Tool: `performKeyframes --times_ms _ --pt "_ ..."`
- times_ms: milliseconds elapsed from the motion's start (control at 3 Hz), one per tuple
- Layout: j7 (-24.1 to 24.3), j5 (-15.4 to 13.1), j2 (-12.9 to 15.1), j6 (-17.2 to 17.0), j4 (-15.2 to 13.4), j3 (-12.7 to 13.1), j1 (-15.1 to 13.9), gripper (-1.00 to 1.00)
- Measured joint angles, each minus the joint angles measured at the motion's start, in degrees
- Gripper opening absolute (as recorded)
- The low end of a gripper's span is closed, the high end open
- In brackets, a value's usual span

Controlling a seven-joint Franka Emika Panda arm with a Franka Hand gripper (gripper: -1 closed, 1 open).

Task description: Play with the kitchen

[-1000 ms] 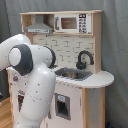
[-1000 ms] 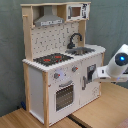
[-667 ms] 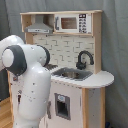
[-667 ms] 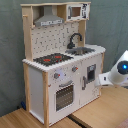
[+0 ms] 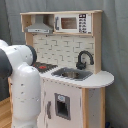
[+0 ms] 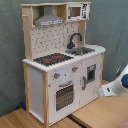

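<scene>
**Arm stands off from the toy kitchen — nothing touched yet**

The large white and light-wood toy kitchen point(image 6: 62, 65) stands upright on a light wooden floor point(image 6: 95, 114) in front of a grey-green curtain point(image 6: 10, 55). In the second exterior view its black hob with red rings point(image 6: 52, 59) sits toward the second exterior view's left, the grey sink point(image 6: 84, 49) and curved black tap point(image 6: 74, 39) toward the right, with the oven door point(image 6: 64, 96) below the hob. Up top are the grey extractor hood point(image 6: 48, 19) and the small white microwave point(image 6: 77, 11).

The white robot arm point(image 5: 22, 85) fills the first exterior view's left foreground, hiding most of the hob and the cabinet front beneath it. In the second exterior view only a white arm segment with a blue ring point(image 6: 117, 86) shows at the right edge, near the sink-side cabinet but apart from it. The end effector cannot be made out in either view, so I cannot tell whether it is apart or together.

Risks, as I judge them:

- The tap and the counter's overhang stick out — a sweeping approach from the sink side could clip them.
- The kitchen looks free-standing; a firm push high up, at the hood or microwave, could tip or shift it.
- The doors may jam if pulled off-axis.
</scene>
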Motion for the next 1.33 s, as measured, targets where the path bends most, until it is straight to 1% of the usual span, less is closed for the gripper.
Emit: performKeyframes --times_ms 1333 --pt "-9.52 8.21 -18.97 9.99 -4.31 -5.28 8.13 1.00"
